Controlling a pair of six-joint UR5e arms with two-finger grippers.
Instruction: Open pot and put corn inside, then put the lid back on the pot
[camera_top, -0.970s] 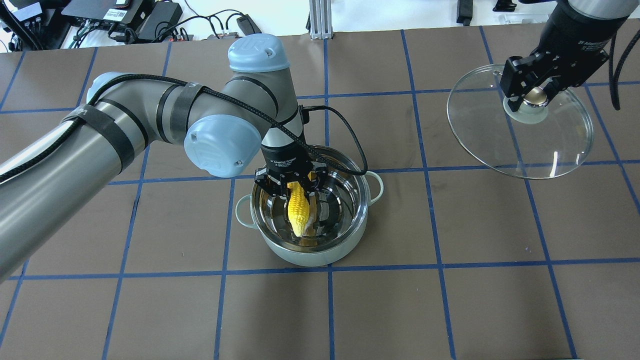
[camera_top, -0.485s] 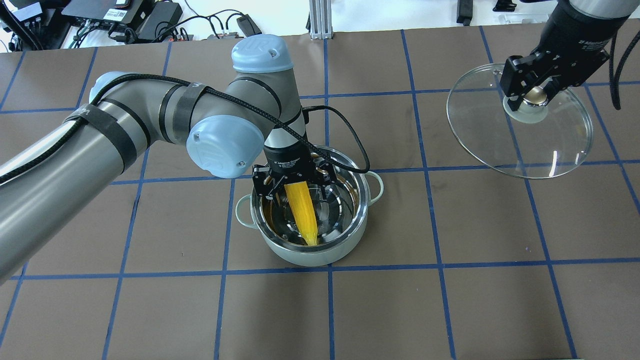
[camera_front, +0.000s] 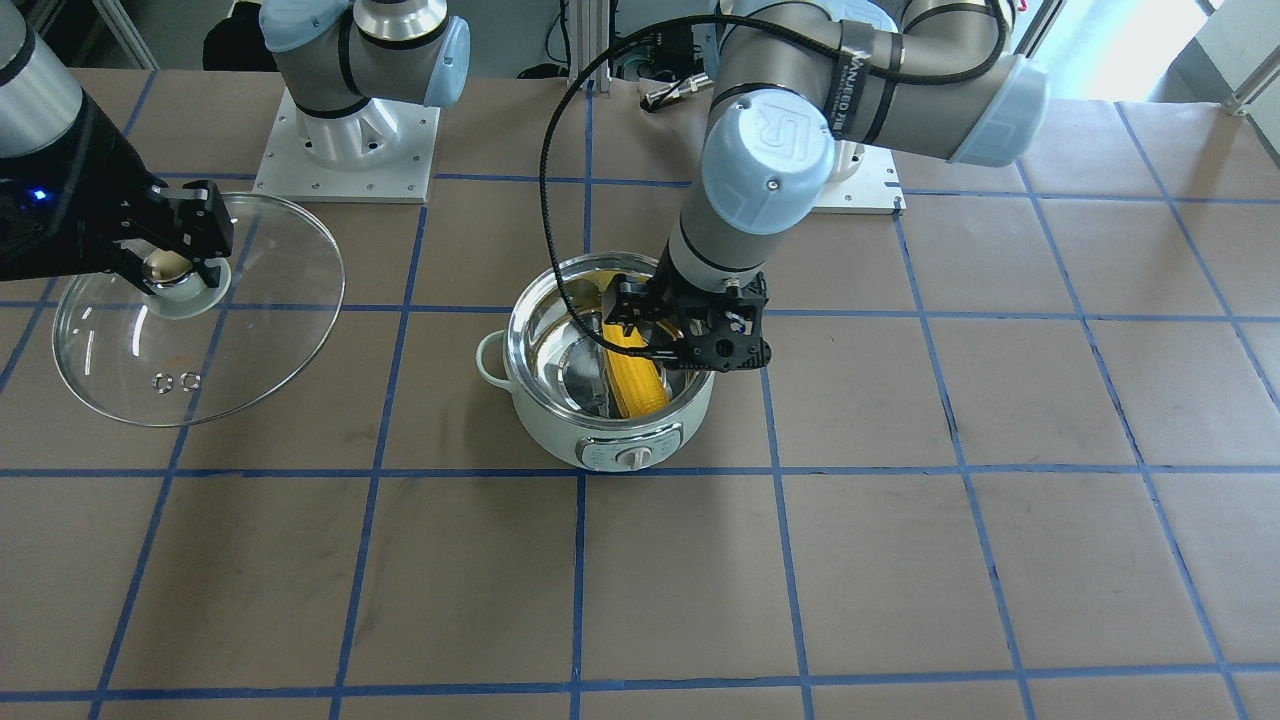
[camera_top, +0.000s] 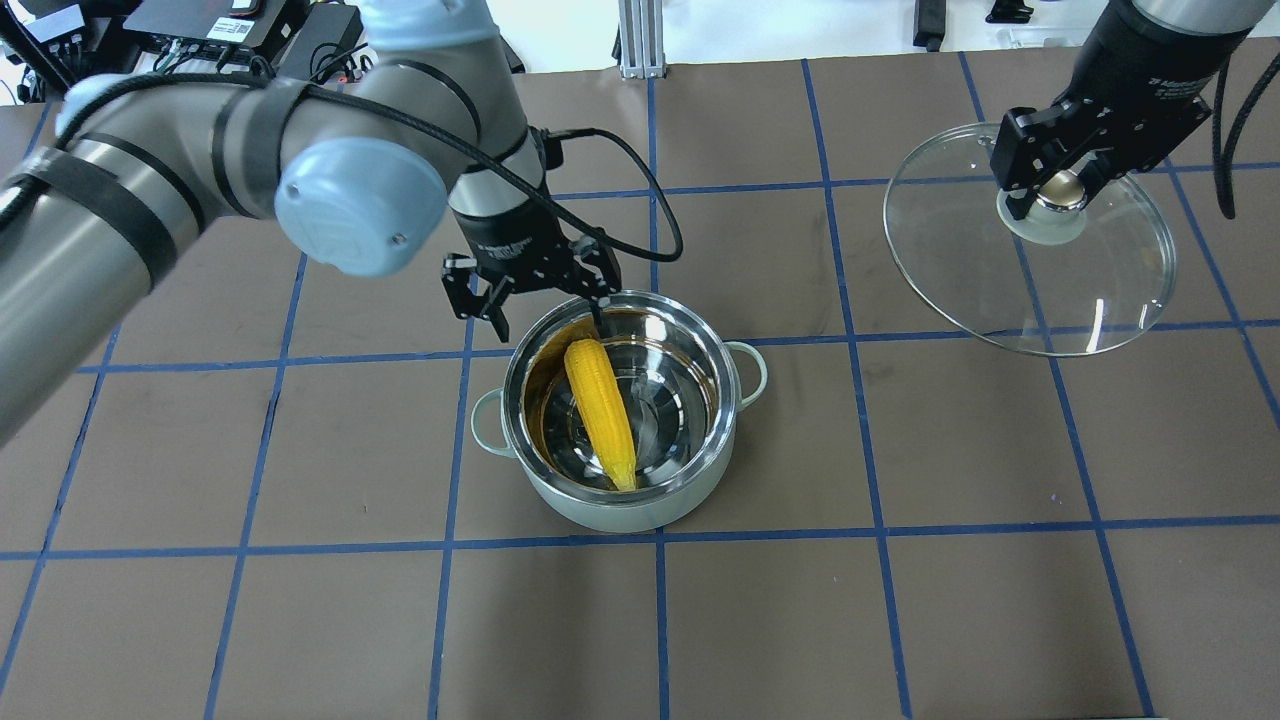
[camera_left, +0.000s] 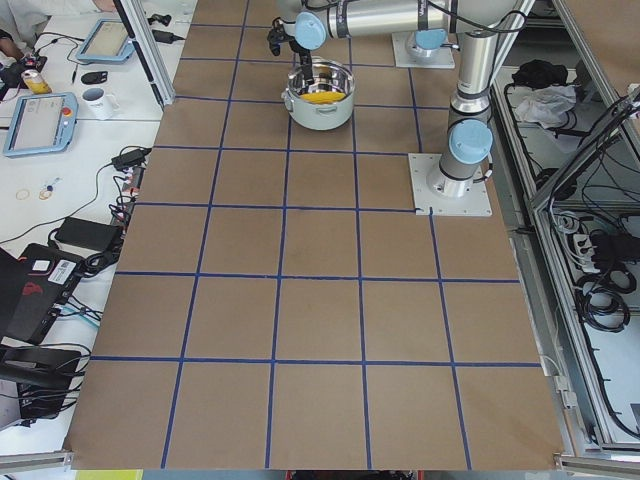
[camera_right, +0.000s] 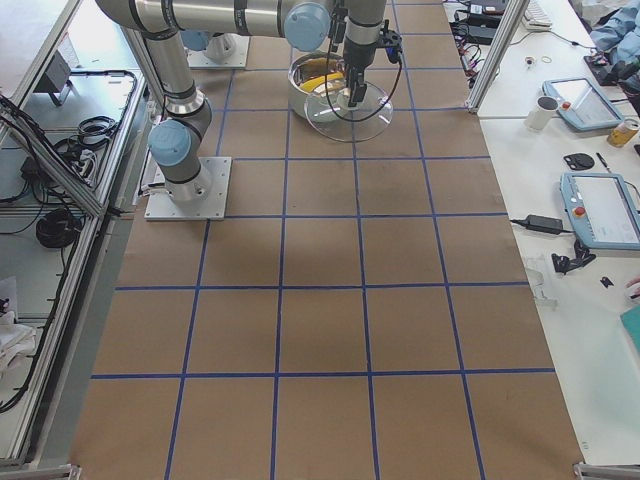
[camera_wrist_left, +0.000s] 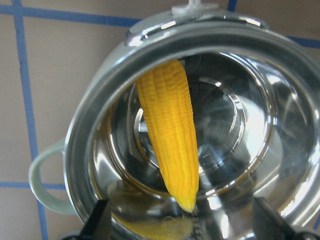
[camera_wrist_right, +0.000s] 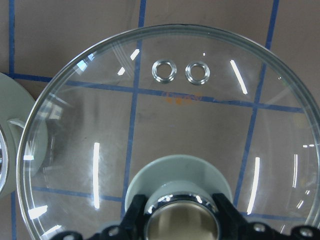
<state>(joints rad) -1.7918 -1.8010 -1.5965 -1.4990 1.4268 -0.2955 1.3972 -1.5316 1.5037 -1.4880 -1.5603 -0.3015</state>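
The pale mint-white pot (camera_top: 742, 372) stands open at the table's middle, its dial panel (camera_front: 632, 457) facing the front camera. The yellow corn (camera_top: 601, 410) lies slanted inside on the steel bottom, also in the front view (camera_front: 636, 378) and the left wrist view (camera_wrist_left: 172, 145). My left gripper (camera_top: 545, 312) is open and empty, above the pot's rim. My right gripper (camera_top: 1058, 188) is shut on the gold knob (camera_wrist_right: 180, 216) of the glass lid (camera_top: 1000, 285), holding it tilted above the table, far right of the pot. The lid also shows in the front view (camera_front: 230, 340).
Brown table cover with blue tape grid. Both robot bases (camera_front: 345, 150) sit at the table's robot side. Cables and electronics (camera_top: 250, 30) lie beyond the far edge. Side benches hold tablets and cups (camera_left: 100, 100).
My left gripper opened and let go of the corn, which now rests slanted in the pot. The left gripper then rose out of the pot. The right gripper with the lid shifted only slightly.
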